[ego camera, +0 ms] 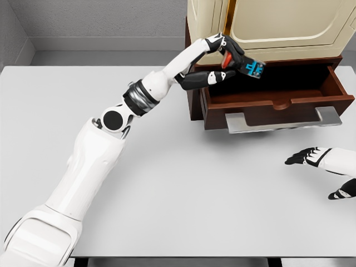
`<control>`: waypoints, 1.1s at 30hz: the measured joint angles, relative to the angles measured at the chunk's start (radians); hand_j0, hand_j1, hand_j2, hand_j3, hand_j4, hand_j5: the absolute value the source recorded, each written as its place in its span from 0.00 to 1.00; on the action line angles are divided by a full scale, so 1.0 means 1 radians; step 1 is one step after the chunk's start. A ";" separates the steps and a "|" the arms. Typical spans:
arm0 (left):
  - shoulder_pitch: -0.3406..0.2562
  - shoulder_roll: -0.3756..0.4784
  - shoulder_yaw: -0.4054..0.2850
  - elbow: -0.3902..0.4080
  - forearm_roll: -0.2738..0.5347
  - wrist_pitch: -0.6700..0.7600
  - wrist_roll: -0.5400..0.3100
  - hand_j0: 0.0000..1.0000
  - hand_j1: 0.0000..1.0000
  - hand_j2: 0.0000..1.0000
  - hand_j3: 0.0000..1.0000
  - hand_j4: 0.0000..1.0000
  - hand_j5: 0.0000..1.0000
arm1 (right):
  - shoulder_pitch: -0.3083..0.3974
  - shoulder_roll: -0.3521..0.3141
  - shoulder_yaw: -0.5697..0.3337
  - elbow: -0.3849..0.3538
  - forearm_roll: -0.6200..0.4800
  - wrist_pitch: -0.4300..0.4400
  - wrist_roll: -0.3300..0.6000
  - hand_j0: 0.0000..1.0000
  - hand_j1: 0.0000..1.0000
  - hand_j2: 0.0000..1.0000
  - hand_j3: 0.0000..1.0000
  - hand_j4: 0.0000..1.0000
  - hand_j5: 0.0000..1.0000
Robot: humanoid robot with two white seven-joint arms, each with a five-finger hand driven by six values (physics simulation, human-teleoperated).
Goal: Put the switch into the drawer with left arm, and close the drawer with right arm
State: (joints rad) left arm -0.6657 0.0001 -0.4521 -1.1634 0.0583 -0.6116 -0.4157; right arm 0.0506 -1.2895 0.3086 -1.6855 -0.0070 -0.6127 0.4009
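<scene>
Holding small red, black and blue switch (248, 65) pinched in left hand (225, 61) over open brown wooden drawer (278, 100), far right. Probably handling light, rigid; gripping by body. Resting right hand (311, 157) near right, fingers relaxed.

White left hand (222, 58) grips small black, red and blue switch (247, 65) above open dark-brown wooden drawer (278, 100). Right hand (314, 157) rests, fingers relaxed, on white table (194, 183).

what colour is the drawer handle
Silver-grey metal, on the dark reddish-brown drawer; the handle shows best in the head view.
</scene>
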 measured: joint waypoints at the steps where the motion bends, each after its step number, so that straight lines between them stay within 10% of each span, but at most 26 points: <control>1: 0.000 0.000 0.000 -0.001 0.001 0.000 0.000 0.74 0.74 0.74 0.74 0.74 0.74 | 0.000 0.000 0.000 0.000 0.000 0.000 0.000 1.00 1.00 1.00 1.00 1.00 1.00; 9: 0.035 0.000 0.010 -0.015 0.015 -0.001 0.000 0.91 0.91 0.91 0.91 0.91 0.91 | 0.000 0.000 0.000 0.001 0.000 0.000 0.006 1.00 1.00 1.00 1.00 1.00 1.00; 12: 0.057 0.013 0.037 -0.073 0.140 -0.001 -0.045 1.00 1.00 1.00 1.00 1.00 1.00 | 0.000 0.000 0.000 0.001 0.000 0.000 0.008 1.00 1.00 1.00 1.00 1.00 1.00; 23: 0.255 0.549 0.108 -0.396 0.612 0.000 -0.191 1.00 1.00 1.00 1.00 1.00 1.00 | -0.002 -0.008 -0.002 0.000 0.000 0.000 0.013 0.96 0.96 0.96 0.96 0.96 0.96; 33: 0.244 0.788 -0.016 -0.511 0.434 -0.002 -0.195 1.00 1.00 1.00 1.00 1.00 1.00 | -0.003 -0.067 -0.004 -0.003 -0.004 0.000 -0.073 0.43 0.43 0.43 0.43 0.43 0.43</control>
State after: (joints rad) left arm -0.4218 0.7885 -0.4682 -1.6741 0.4923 -0.6134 -0.6111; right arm 0.0475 -1.3565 0.3044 -1.6885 -0.0107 -0.6126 0.3279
